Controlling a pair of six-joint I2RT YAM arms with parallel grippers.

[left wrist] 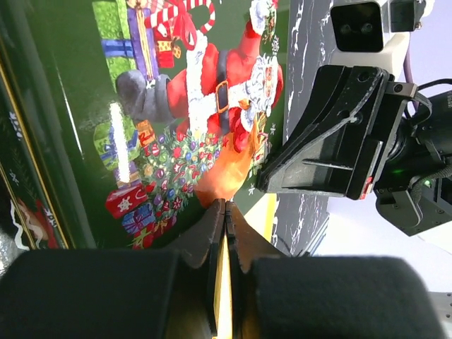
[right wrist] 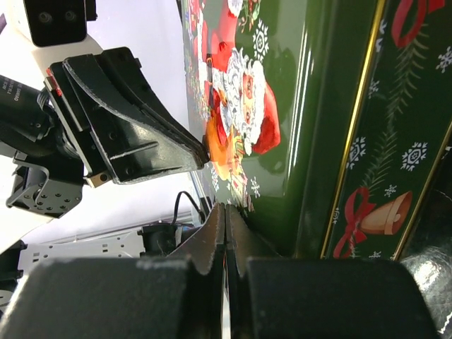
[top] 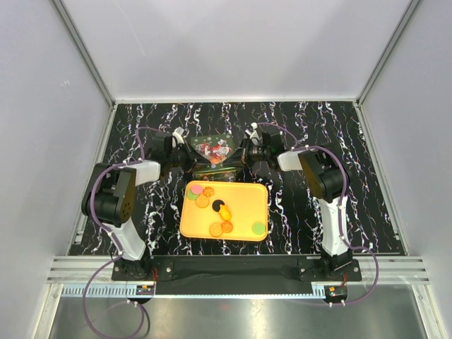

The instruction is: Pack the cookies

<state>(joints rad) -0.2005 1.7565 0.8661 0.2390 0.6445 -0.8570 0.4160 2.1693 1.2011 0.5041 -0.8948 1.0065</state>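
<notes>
While flat round cookies [top: 215, 229] dot the smooth orange tray [top: 244, 205], your left gripper [left wrist: 224, 206] and right gripper [right wrist: 224, 210] show fingers pressed together beside the glossy green Santa-printed tin [top: 212, 152]

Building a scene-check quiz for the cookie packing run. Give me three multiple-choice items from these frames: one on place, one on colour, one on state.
1. Where is the Santa tin relative to the orange tray?
A. on it
B. just beyond its far edge
C. on its near side, by the arm bases

2. What colour is the cookie lying alone near the tray's right near corner?
A. black
B. pink
C. green

3. How do the left pincer and right pincer stand?
A. both shut on the tin's edges
B. both wide open
C. one open, one shut

Key: B, the top view shows the tin past the tray's far edge. C, that disc is plainly green. A, each wrist view shows the fingers pressed together at the tin.
</notes>
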